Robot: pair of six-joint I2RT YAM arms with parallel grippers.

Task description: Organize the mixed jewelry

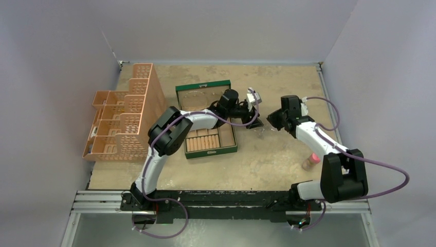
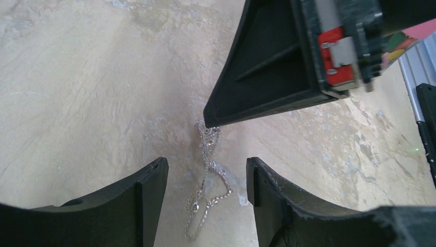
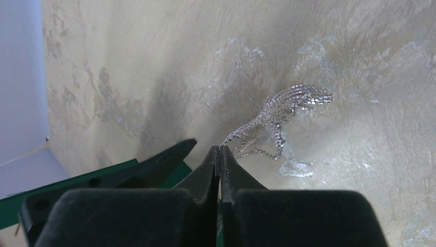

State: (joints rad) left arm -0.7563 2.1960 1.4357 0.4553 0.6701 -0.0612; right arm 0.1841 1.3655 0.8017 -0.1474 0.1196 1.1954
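A glittery silver chain [image 2: 208, 172] hangs from my right gripper above the tan table, to the right of the green box. In the left wrist view my left gripper [image 2: 205, 175] is open, one finger on each side of the chain and not touching it. My right gripper [image 3: 220, 149] is shut, and the chain [image 3: 280, 110] runs out from its pinched tips. The left wrist view shows the right gripper's black tip [image 2: 206, 122] pinching the chain's far end. From above, both grippers [image 1: 255, 122] [image 1: 271, 121] meet over the same spot. No other jewelry pieces show.
The green box [image 1: 205, 86] with tan compartments stands open just left of the grippers. An orange tiered rack [image 1: 123, 118] fills the left side. A small pink cylinder [image 1: 310, 161] stands near my right arm's elbow.
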